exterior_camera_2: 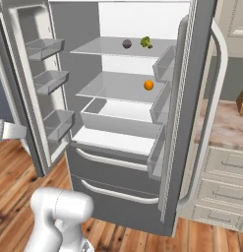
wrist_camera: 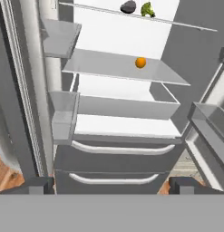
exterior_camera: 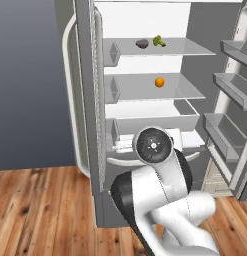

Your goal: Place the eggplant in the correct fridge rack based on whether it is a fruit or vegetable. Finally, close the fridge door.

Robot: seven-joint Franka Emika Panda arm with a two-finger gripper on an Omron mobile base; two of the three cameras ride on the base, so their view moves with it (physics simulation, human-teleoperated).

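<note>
The eggplant [exterior_camera: 142, 44] already lies on the top fridge rack [exterior_camera: 187, 47] just beside the broccoli [exterior_camera: 159, 41], so by my reading the sorting is done and only closing the two wide-open fridge doors [exterior_camera_2: 27, 83] is left. The hand [wrist_camera: 111, 185] is spread wide and holds nothing, set back from the fridge and facing its drawers [wrist_camera: 115, 158]. The shelf below [exterior_camera: 182, 89] carries one orange [exterior_camera: 159, 82]; the door bins [exterior_camera_2: 58, 123] look bare.
</note>
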